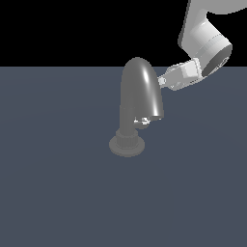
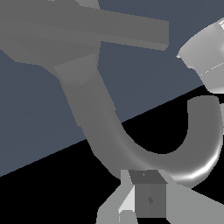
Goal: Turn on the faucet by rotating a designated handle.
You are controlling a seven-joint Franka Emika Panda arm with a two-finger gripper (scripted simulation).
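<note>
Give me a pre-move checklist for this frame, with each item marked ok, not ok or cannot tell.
1. Faucet upright on its base: ok.
2. Handle visible, low on the neck under the spout mouth: ok.
3. Gripper at the handle: not ok; it sits beside the spout's upper curve, on the exterior view's right.
4. Gripper touching the spout: cannot tell.
5. Fingers open or shut: cannot tell.
6. Handle in the wrist view: not ok; only the spout and a block show.
</note>
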